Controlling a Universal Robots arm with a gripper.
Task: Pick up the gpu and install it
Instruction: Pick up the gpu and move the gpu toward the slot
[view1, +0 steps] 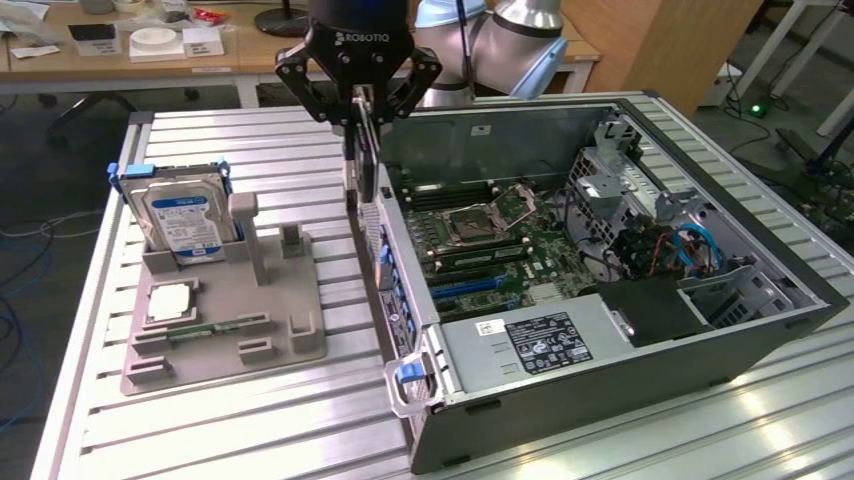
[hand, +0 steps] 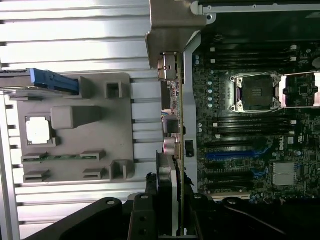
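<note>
Gripper (view1: 358, 112): fingers clamped on gpu (view1: 360, 170), upright above computer case (view1: 587, 400) edge. Advice: keep vertical, square to blue slot (view1: 467, 286).

gpu (view1: 359, 160) — thin, black, upright, lifted edge-on

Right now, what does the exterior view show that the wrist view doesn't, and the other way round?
Exterior view: the grey power supply box with a black label, a bundle of blue cables, and wooden desks behind. Wrist view: a look straight down the thin black gpu card to its silvery end bracket. Both: the black gripper shut on that gpu, the open grey computer case, its square processor socket, and the grey holder tray with the blue-labelled silver hard drive.
</note>
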